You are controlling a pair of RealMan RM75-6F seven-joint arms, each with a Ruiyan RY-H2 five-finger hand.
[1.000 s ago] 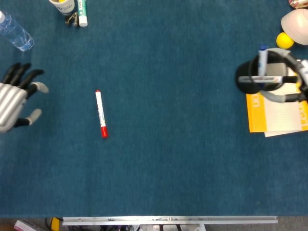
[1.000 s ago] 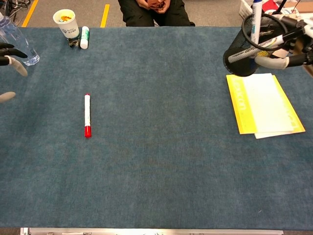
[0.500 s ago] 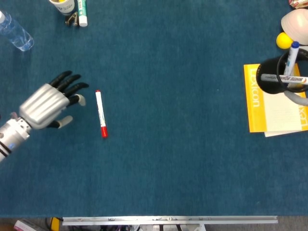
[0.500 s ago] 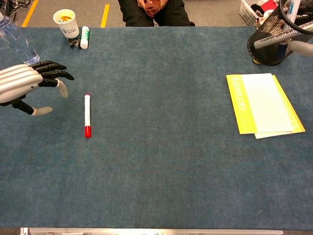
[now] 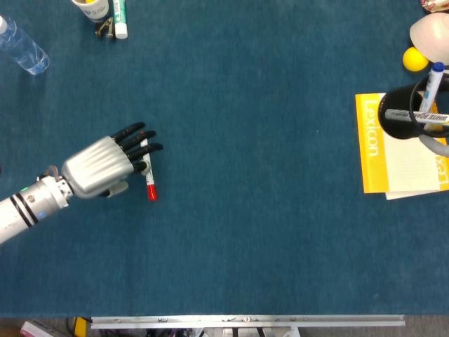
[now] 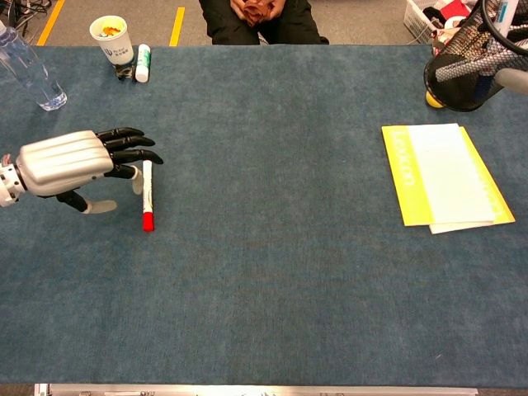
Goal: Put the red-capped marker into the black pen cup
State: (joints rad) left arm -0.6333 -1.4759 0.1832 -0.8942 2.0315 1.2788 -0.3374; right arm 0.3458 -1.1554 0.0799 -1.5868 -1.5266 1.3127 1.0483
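Observation:
The red-capped marker (image 5: pixel 148 173) lies flat on the blue tabletop at left, its red cap (image 6: pixel 148 221) toward the near edge. My left hand (image 5: pixel 105 166) hovers at its left side, fingers spread over the white barrel and thumb apart; it holds nothing. At the far right my right hand (image 5: pixel 436 142) grips the black mesh pen cup (image 5: pixel 401 116), held up over the yellow book. A blue-capped marker (image 5: pixel 434 83) stands in the cup. In the chest view the cup (image 6: pixel 462 76) sits at the top right corner, with the left hand (image 6: pixel 70 162) beside the marker (image 6: pixel 148 188).
A yellow book (image 6: pixel 433 173) with white sheets lies at right. At the far left stand a water bottle (image 6: pixel 30 70), a paper cup (image 6: pixel 111 39) and a green-white marker (image 6: pixel 142 62). A yellow ball (image 5: pixel 415 59) sits at far right. A person (image 6: pixel 260 15) sits behind the table.
My left hand has swept in from the left edge until its fingers lie over the marker. My right hand has carried the pen cup rightward and slightly away.

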